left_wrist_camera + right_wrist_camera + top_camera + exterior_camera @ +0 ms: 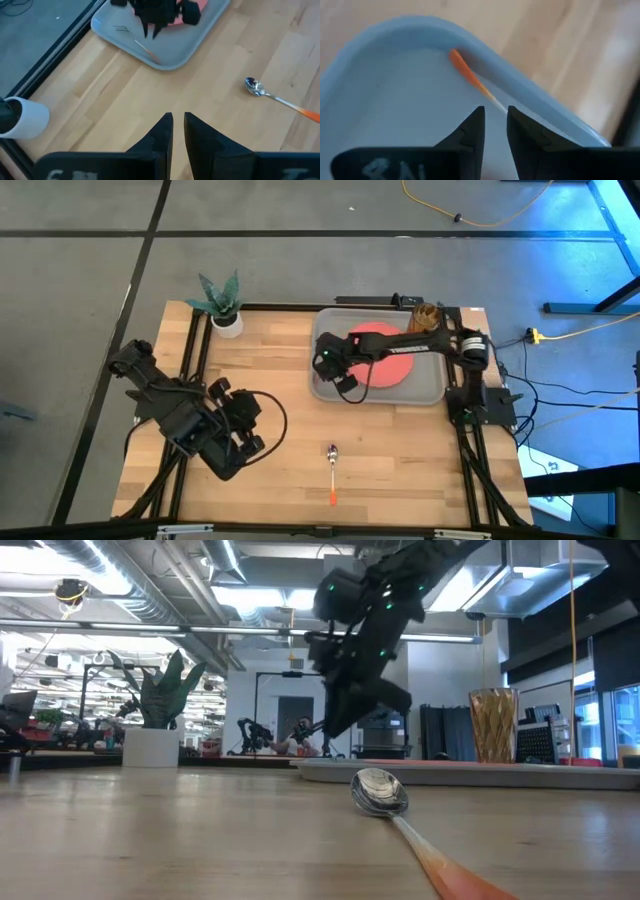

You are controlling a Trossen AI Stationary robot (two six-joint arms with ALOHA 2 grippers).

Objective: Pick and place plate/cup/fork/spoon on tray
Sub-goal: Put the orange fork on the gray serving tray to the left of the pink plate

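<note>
The fork (470,75) lies flat in the grey tray (385,105) along its rim, orange handle pointing away from the right end effector (495,125), which hangs just above it, fingers slightly parted and holding nothing. The spoon (332,470) rests on the counter (270,370) well apart from it, silver bowl toward the tray. The left end effector (178,131) waits, fingers narrowly parted and empty.
</note>
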